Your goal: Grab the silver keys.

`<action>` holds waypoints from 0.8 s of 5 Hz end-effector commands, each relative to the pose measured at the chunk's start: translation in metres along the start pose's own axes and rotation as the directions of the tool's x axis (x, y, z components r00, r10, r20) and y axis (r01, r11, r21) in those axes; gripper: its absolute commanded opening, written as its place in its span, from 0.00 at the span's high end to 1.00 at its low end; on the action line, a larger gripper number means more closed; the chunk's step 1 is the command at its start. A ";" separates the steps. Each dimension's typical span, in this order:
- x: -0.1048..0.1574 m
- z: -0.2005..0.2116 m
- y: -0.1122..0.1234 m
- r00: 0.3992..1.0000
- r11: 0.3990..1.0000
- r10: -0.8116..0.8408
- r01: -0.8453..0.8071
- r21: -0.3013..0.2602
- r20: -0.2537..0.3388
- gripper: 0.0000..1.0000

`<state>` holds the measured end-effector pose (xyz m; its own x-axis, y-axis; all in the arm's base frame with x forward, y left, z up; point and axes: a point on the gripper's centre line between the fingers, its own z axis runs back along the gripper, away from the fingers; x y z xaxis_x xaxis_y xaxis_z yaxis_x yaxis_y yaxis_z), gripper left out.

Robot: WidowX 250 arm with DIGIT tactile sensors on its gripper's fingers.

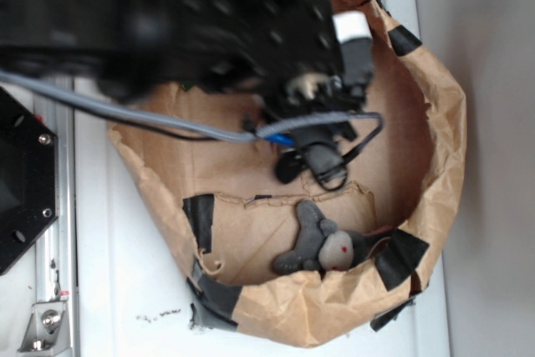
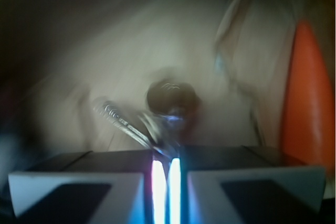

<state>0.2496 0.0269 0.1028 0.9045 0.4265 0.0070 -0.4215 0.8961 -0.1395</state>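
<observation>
Fingers [image 2: 166,182] nearly clenched on the silver keys [image 2: 157,116] by one thin edge; likely to slip free if lifted fast.

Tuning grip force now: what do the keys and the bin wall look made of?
The silver keys look like bare shiny metal: glints and a ridged edge, though blurred. The hand appears shut on them. The bin wall looks like matte brown paper, creased and torn, patched with black tape.
</observation>
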 end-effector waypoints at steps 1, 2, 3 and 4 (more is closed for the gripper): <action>0.011 0.069 0.002 0.995 0.994 -0.029 0.038 -0.098 0.095 1.00; 0.012 0.065 -0.003 0.992 0.995 -0.022 0.034 -0.096 0.128 1.00; 0.013 0.064 -0.007 0.987 0.995 -0.042 0.056 -0.087 0.154 1.00; 0.008 0.060 -0.007 0.973 0.993 -0.032 0.058 -0.106 0.227 1.00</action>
<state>0.2528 0.0245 0.1460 0.8847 0.4304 0.1787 -0.3882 0.8928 -0.2285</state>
